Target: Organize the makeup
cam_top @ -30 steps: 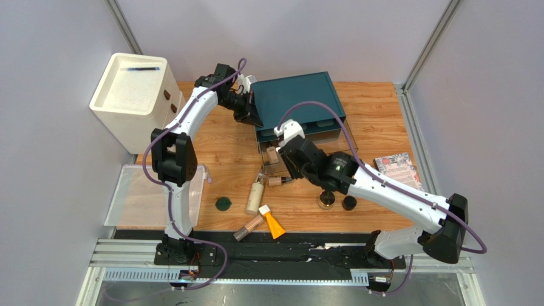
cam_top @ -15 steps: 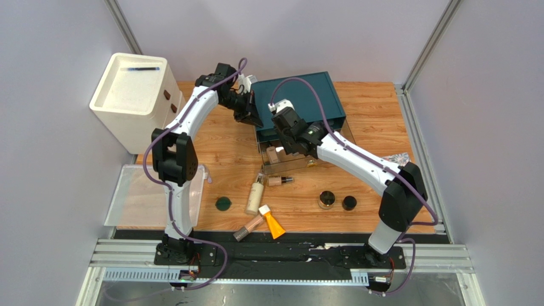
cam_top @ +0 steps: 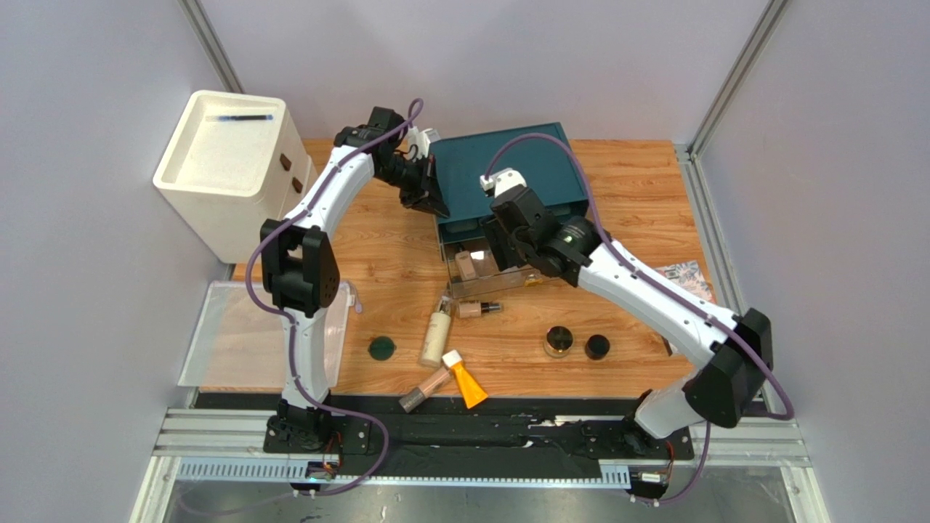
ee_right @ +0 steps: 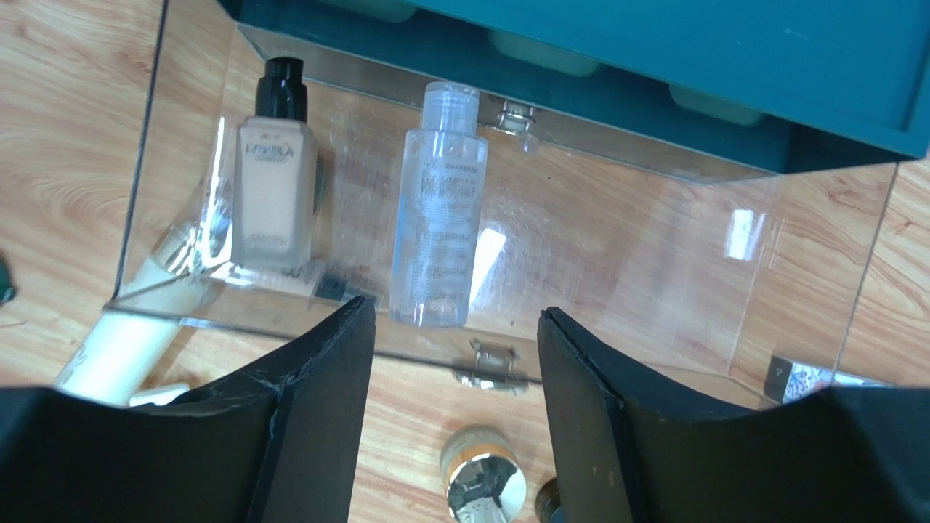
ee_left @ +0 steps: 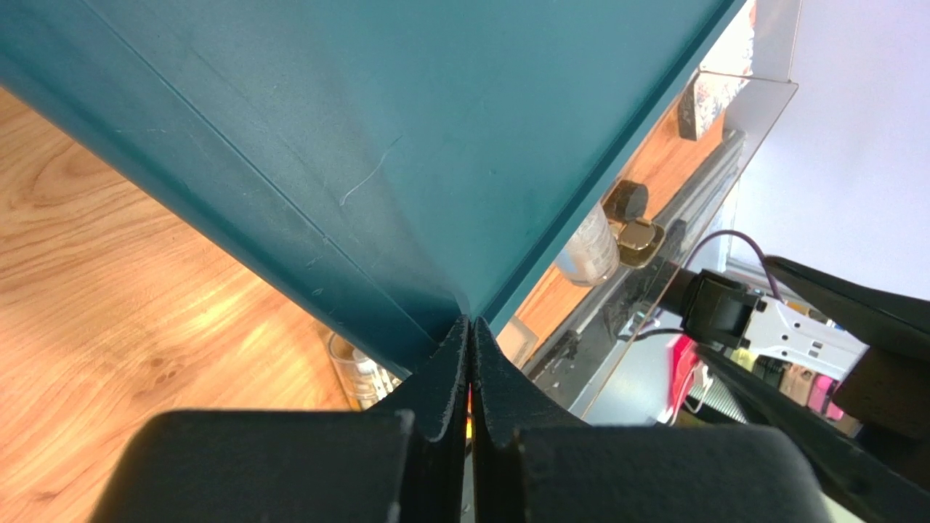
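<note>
A beige foundation bottle (ee_right: 273,185) and a clear bottle (ee_right: 440,207) lie in the open clear drawer (ee_right: 699,272) of the teal box (cam_top: 513,163). My right gripper (ee_right: 456,318) is open and empty above the drawer's front edge. My left gripper (ee_left: 472,327) is shut, with its tips against the teal box's left front corner (ee_left: 458,294). On the table lie a cream bottle (cam_top: 437,338), a small foundation tube (cam_top: 477,309), an orange tube (cam_top: 471,385), a beige tube (cam_top: 424,390), one dark-green disc (cam_top: 381,349) and two round dark jars (cam_top: 559,341) (cam_top: 597,347).
A white drawer cabinet (cam_top: 229,163) stands at the back left. A clear tray (cam_top: 235,338) lies at the near left. A patterned booklet (cam_top: 686,278) lies at the right, partly under my right arm.
My right arm has swung its gripper from the drawer's front back over the drawer, and its elbow has shifted. The left arm and the makeup have not moved.
</note>
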`<state>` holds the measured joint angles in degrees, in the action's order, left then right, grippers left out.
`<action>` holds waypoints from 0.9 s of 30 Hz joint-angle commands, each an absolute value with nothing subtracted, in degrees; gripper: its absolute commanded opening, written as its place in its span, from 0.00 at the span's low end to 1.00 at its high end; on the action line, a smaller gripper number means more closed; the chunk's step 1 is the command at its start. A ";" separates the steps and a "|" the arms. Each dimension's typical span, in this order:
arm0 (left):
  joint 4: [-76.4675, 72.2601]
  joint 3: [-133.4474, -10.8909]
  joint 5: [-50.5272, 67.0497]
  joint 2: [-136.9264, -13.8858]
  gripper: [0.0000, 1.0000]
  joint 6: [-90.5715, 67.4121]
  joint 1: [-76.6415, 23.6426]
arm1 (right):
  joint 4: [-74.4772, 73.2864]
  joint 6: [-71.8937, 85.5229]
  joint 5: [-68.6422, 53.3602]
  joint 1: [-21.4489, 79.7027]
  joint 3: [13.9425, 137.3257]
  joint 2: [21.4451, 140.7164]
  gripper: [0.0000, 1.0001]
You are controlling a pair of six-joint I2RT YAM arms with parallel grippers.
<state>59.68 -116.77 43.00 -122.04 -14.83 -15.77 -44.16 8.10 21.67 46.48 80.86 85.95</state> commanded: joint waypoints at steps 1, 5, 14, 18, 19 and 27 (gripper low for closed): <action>63.37 -117.86 39.37 -123.58 0.00 -12.48 -15.73 | -42.63 9.23 17.94 48.07 76.91 80.17 0.59; 63.46 -117.60 39.38 -123.49 0.00 -12.39 -15.73 | -41.75 10.02 10.03 52.28 72.17 77.00 0.61; 62.49 -115.14 39.02 -122.43 0.00 -13.01 -15.73 | -36.13 15.91 5.28 65.21 62.32 82.69 0.64; 61.53 -112.77 38.85 -121.64 0.00 -13.01 -15.73 | -33.32 16.35 5.19 67.67 62.40 89.71 0.67; 61.00 -111.81 38.93 -121.38 0.00 -13.01 -15.73 | -32.18 16.26 4.49 67.76 62.66 90.78 0.67; 60.03 -109.43 39.46 -121.03 0.00 -12.83 -15.73 | -31.38 13.71 1.06 67.68 67.93 99.31 0.67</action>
